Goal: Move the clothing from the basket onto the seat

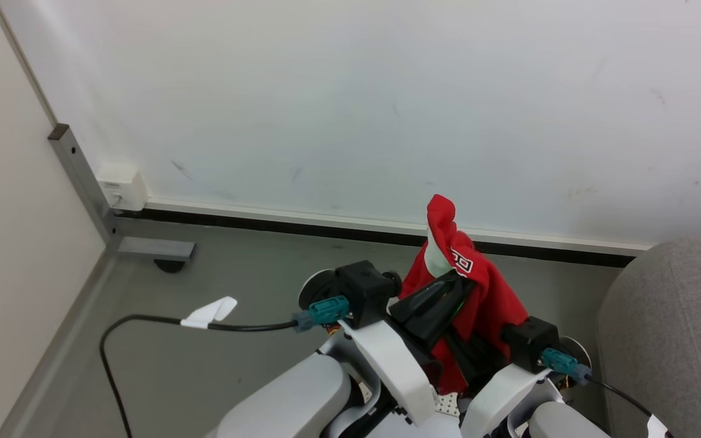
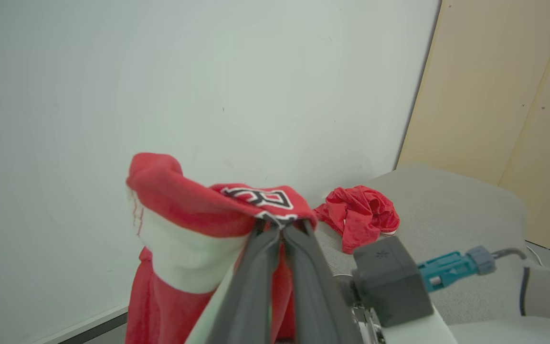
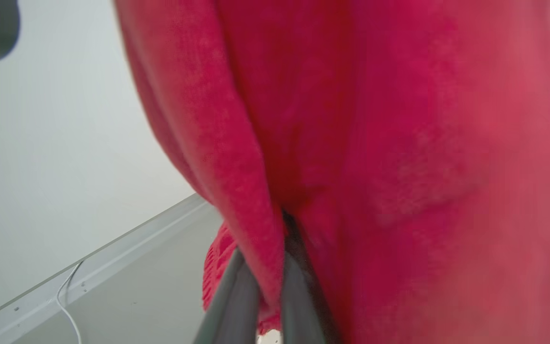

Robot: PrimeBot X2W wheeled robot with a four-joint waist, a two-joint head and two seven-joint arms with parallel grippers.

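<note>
One grey seat, grey floor, white wall

both arms sit close together in front of the body, pale forearms angled upward. the left gripper is pinched tight on the top of the red garment, and the right gripper, just beside it, is clamped on a lower fold.

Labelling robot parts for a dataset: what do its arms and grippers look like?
Pale rounded forearm shells; a black block at each wrist with a teal plug and black cable. The left gripper and right gripper have long dark grey fingers.
</note>
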